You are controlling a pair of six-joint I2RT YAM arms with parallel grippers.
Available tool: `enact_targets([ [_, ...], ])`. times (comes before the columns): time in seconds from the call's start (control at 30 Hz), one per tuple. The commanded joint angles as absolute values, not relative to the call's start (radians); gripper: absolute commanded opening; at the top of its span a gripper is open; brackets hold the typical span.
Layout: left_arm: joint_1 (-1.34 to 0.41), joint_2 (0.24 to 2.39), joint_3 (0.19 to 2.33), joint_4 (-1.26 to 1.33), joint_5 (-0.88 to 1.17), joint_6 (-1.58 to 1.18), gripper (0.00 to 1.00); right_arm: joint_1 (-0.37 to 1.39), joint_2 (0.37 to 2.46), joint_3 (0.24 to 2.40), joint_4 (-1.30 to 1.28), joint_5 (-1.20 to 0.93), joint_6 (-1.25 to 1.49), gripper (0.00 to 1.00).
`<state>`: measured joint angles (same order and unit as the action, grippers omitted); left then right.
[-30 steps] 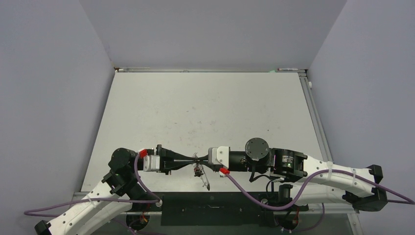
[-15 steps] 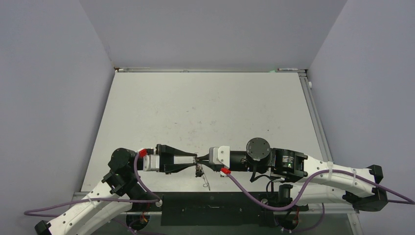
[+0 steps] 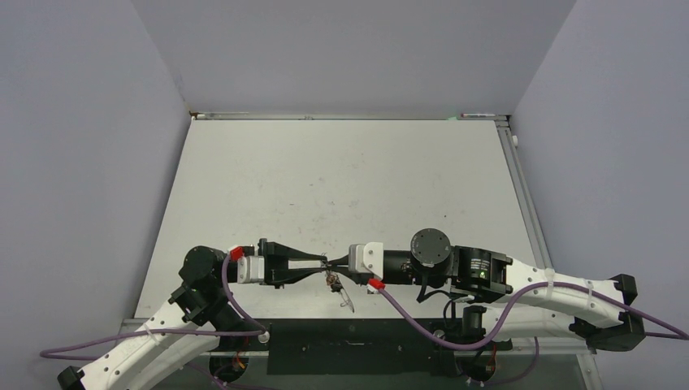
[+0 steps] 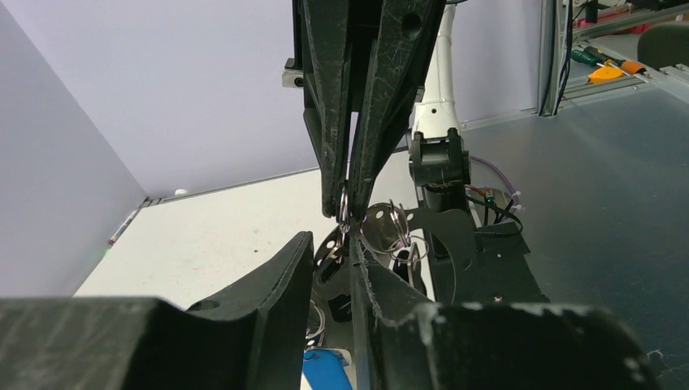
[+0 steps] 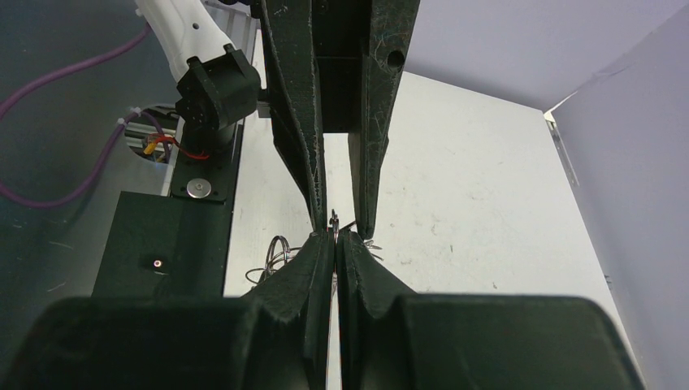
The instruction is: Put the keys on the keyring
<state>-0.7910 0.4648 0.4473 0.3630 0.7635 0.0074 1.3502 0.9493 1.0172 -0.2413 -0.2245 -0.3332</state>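
My right gripper is shut on the thin silvery rim of the keyring, held above the table's near edge; the rim also shows edge-on at its tips in the right wrist view. The keys, a small dark oval loop with silvery bits, hang just under the tips and show in the left wrist view. A blue tag hangs lowest. My left gripper faces the right one tip to tip. Its jaws are open and stand on either side of the bunch, not gripping it.
Small silvery split rings dangle beside the bunch, also seen in the right wrist view. A black base plate lies just below the grippers at the table's near edge. The white tabletop stretches behind.
My left gripper was shut at the bunch, then opened wide, and now stands narrower but still open. The right gripper kept its grip; the hanging pieces swung slightly right.
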Motion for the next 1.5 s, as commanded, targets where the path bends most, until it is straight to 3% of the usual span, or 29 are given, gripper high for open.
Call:
enact_targets([
  [0.0,-0.79,0.468,0.452,0.388,0.749,0.006,0.22,1.358,0.915,1.08,-0.181,-0.229,-0.342,0.05],
  [0.1,-0.789,0.465,0.453,0.385,0.746,0.006,0.24,1.358,0.911,1.081,-0.183,-0.226,-0.342,0.05],
  [0.27,-0.79,0.468,0.457,0.379,0.743,0.006,0.1,1.358,0.913,1.078,-0.183,-0.226,-0.341,0.05],
  [0.73,-0.79,0.471,0.459,0.382,0.743,0.006,0.11,1.359,0.931,1.072,-0.182,-0.221,-0.339,0.05],
  [0.87,-0.79,0.471,0.46,0.378,0.747,0.006,0.0,1.358,0.931,1.073,-0.179,-0.218,-0.34,0.05],
  [1.47,-0.795,0.474,0.468,0.35,0.733,0.024,0.0,1.359,0.931,0.992,0.053,-0.094,-0.272,0.05],
])
